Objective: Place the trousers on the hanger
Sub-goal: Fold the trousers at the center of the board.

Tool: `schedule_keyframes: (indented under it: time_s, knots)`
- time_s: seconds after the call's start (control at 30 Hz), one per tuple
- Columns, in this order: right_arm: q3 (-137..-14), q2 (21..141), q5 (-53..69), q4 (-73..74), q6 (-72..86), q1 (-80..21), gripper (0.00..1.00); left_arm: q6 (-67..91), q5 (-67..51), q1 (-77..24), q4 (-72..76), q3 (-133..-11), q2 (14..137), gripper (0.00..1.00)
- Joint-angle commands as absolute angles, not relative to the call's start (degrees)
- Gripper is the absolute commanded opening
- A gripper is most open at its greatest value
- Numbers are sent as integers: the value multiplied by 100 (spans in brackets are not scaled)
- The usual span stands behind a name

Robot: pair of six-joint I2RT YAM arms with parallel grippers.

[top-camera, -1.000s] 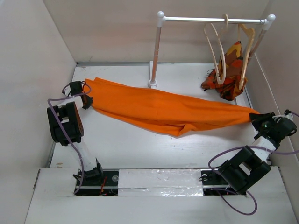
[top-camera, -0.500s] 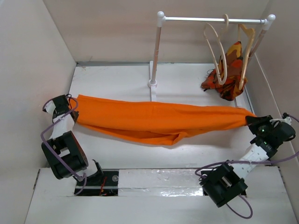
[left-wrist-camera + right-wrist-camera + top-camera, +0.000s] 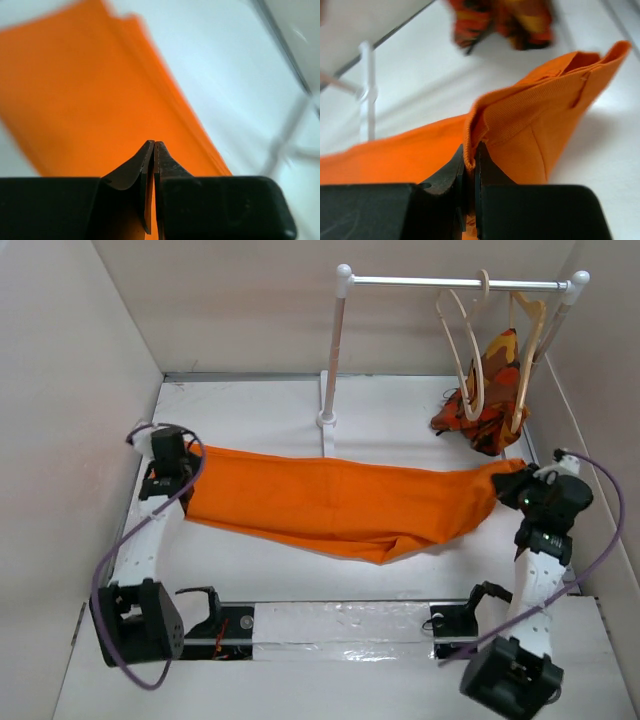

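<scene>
The bright-orange trousers (image 3: 340, 500) lie stretched left to right across the white table, with a fold along their near edge. At their left end my left gripper (image 3: 186, 476) has its jaws pressed together, and a sliver of orange cloth (image 3: 90, 90) shows between them (image 3: 153, 145). My right gripper (image 3: 510, 486) is shut on a folded hem at the right end of the trousers (image 3: 535, 120), pinched between its tips (image 3: 470, 152). The pale cream hanger (image 3: 462, 350) hangs on the rail at the back right, apart from both grippers.
A white clothes rack (image 3: 338, 340) stands at the back, its post just behind the trousers. A darker tan wooden hanger (image 3: 527, 340) carries a patterned orange, red and brown garment (image 3: 490, 390) beside the cream one. Walls close in on both sides.
Both grippers have moved inward, the left one rightward and the right one leftward and further back. The trousers, pulled taut before, now lie slacker and shorter across the table.
</scene>
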State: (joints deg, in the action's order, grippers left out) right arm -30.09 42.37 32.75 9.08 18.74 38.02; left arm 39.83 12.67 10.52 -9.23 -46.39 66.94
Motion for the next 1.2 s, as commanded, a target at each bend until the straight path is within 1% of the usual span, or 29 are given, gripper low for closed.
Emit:
schedule_keyframes:
  time_s: [0.0, 0.03, 0.07, 0.1, 0.13, 0.2, 0.27, 0.3, 0.37, 0.4, 0.43, 0.5, 0.53, 0.6, 0.73, 0.87, 0.93, 1.13, 1.17]
  knots:
    - [-3647, 3763, 2388, 755, 1660, 2369, 0, 3937, 1029, -137, -388, -4563, 5995, 0]
    - [-3734, 3657, 2043, 756, 1713, 1529, 0, 4016, 985, -436, -282, -4457, 5872, 0]
    - [-3796, 3508, 1743, 808, 1775, 1164, 0, 4095, 976, -996, -203, -4186, 5662, 0]
    - [-3849, 3472, 1471, 826, 1836, 821, 0, 4261, 976, -1280, -106, -4010, 5573, 0]
    - [-3911, 3463, 1085, 722, 2002, 130, 0, 4332, 1019, -1536, 147, -3625, 5416, 0]
    - [-4016, 3550, 697, 651, 2214, -585, 0, 4560, 1107, -2245, 377, -3254, 5344, 0]
    - [-4226, 3691, -85, 432, 2276, -1367, 0, 4675, 1361, -2713, 667, -2823, 5370, 0]
    - [-4332, 3935, -767, 370, 2294, -2180, 0, 4711, 1493, -3160, 755, -2708, 5414, 0]
    - [-4683, 4287, -1342, 308, 2198, -2967, 0, 4825, 1810, -3505, 966, -2479, 5694, 0]
    - [-5172, 4498, -1849, 360, 2041, -3623, 0, 4860, 1915, -3663, 1010, -2444, 5800, 0]
    - [-5438, 4900, -2107, 421, 1978, -3891, 0, 4939, 2073, -3935, 1072, -2426, 6027, 0]
    - [-6087, 5237, -2547, 509, 1846, -4348, 0, 4975, 2170, -4209, 1203, -2391, 6222, 0]
    - [-6256, 5473, -2575, 466, 1820, -4351, 0, 4966, 2319, -4497, 1326, -2391, 6405, 0]
    - [-6494, 5616, -2435, 387, 1802, -4281, 0, 5036, 2504, -4762, 1362, -2443, 6608, 0]
    - [-7073, 5687, -1743, 325, 1793, -3763, 0, 5133, 2812, -5378, 1546, -2610, 7188, 0]
    - [-7618, 5546, -1162, 562, 1688, -3113, 0, 5256, 2751, -5765, 1863, -2917, 8137, 0]
    - [-7865, 5520, -889, 842, 1592, -2971, 0, 5282, 2681, -5976, 2029, -3119, 8480, 0]
    - [-8384, 5300, -651, 1256, 1372, -2848, 0, 5229, 2348, -6564, 2294, -4454, 9982, 0]
    - [-8454, 5291, -633, 1370, 1328, -2848, 0, 5203, 2321, -6670, 2277, -4882, 10341, 0]
